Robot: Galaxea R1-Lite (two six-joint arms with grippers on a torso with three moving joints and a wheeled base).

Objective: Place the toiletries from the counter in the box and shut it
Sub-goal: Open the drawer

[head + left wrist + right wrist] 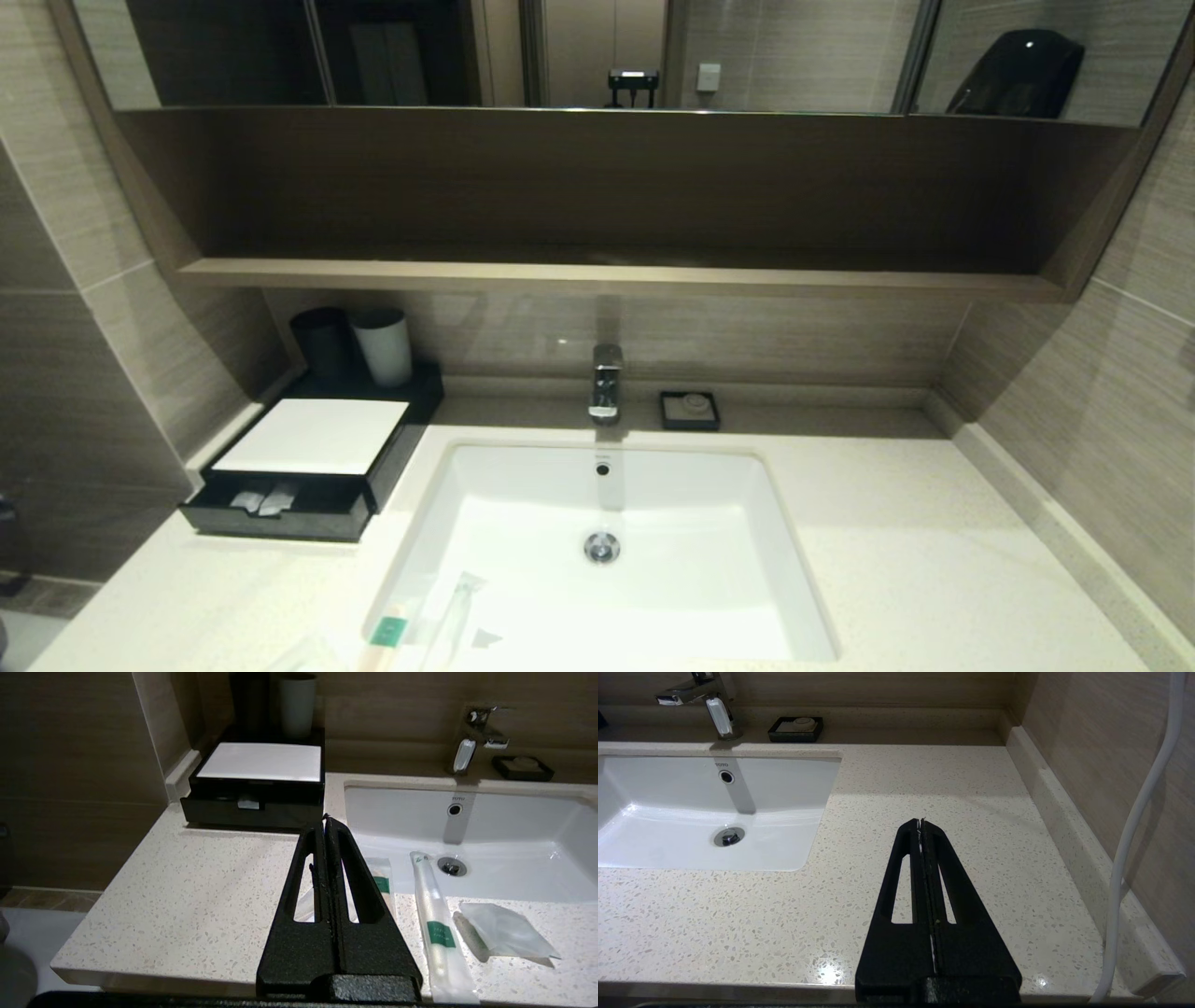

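The surface [196, 891] between its front edge and the open drawer [247, 812] of the box [259, 763] is bare. Two cups [355, 345] stand on the back part of the box, and a wooden shelf [607, 275] hangs over the back. Right of the sink [668, 812], the surface is free up to the side wall [1101, 765].

A black box [322, 467] with a white top sits at the back left of the pale speckled counter [934, 560], its drawer [280, 509] pulled out with small packets inside. On its back part stand a black cup [322, 341] and a white cup [383, 345]. Wrapped toiletries [420, 625] lie at the sink's [794, 597] near left edge. A soap dish [690, 410] sits right of the tap [606, 383].
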